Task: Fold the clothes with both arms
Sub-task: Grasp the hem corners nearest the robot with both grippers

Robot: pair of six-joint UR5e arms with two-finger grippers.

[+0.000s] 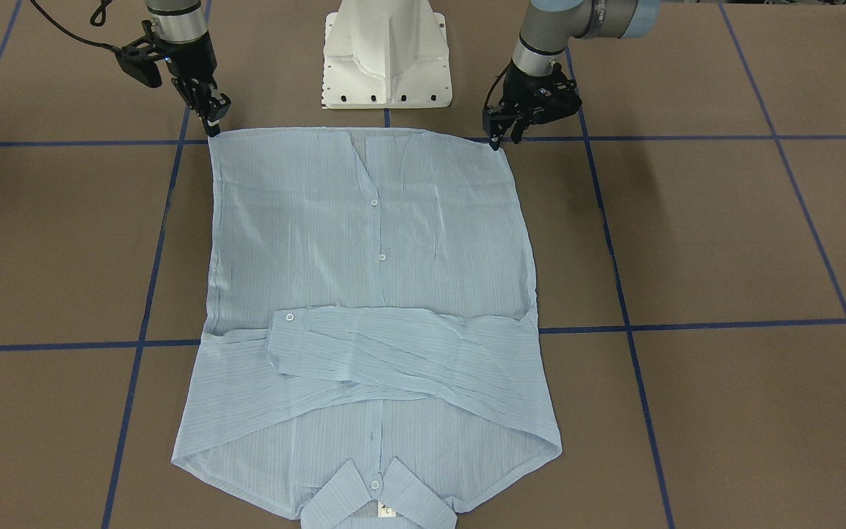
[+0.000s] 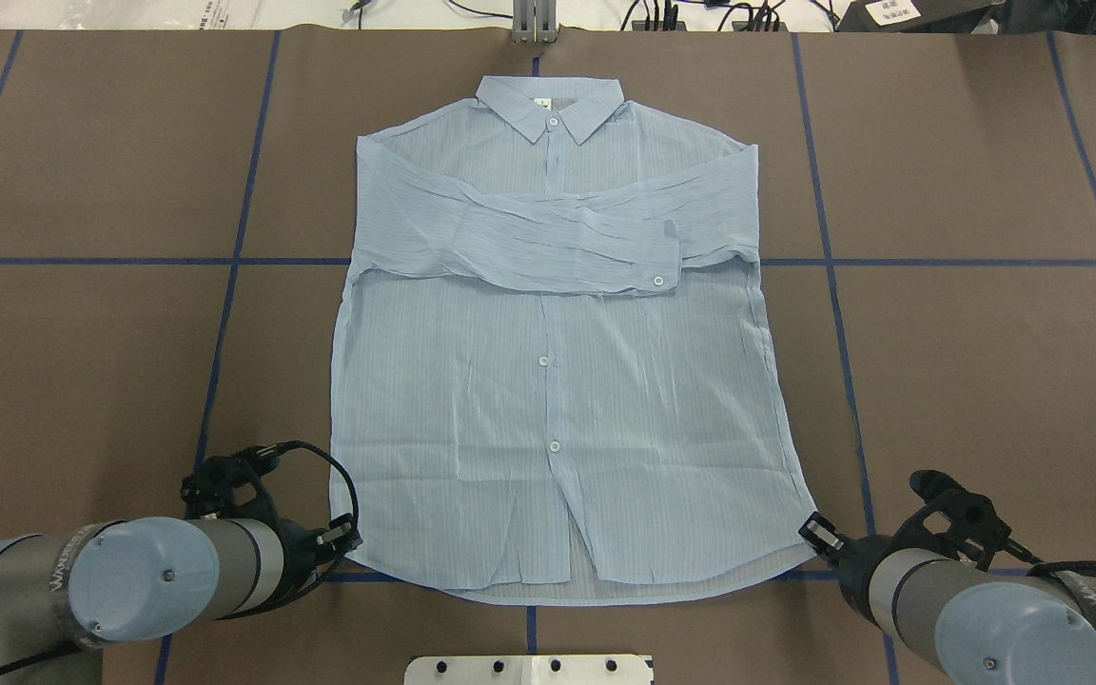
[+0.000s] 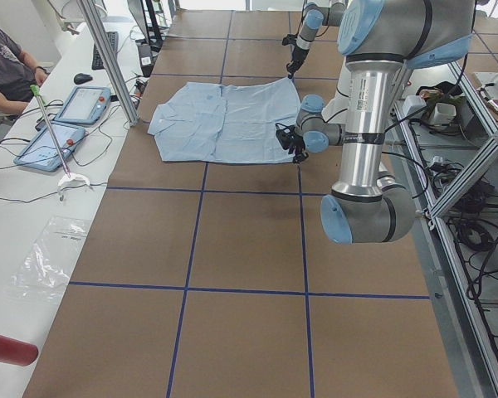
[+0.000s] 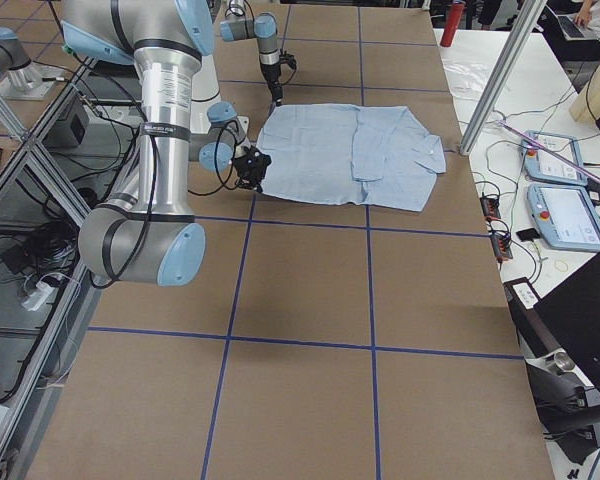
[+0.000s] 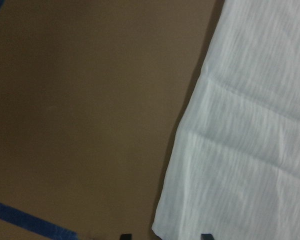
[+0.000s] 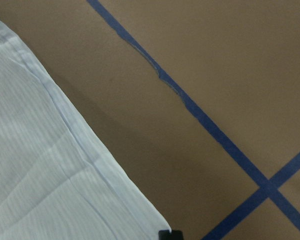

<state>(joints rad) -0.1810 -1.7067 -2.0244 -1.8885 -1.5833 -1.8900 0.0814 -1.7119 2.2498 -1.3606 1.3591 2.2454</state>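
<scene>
Place: a robotics lab.
Arms: two industrial arms (image 3: 369, 108) on a white pedestal (image 1: 386, 66) set between and behind the fingers (image 1: 210, 117).
Table: brown table (image 2: 986, 362) under the fingers, gridded with blue tape (image 2: 225, 323).
Bench: white bench (image 3: 8, 249) across the table from the fingers, with teach pendants (image 3: 81, 104) and a seated person (image 3: 4, 70).
Frame: aluminium struts (image 3: 473, 178) and loose cables (image 3: 473, 228) well behind the fingers.

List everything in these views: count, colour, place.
shirt: one, light blue, flat mid-table, sleeves folded across chest
table: one, brown, blue tape grid
pedestal base: one, white, between the arms
tablets: two, grey-blue, side bench
bottle: one, red, bench
person: one, dark top, seated at bench
left arm, right arm: silver-grey, flanking base
left pincer: one, black, open astride a hem corner
right pincer: one, black, other hem corner, shut on it
</scene>
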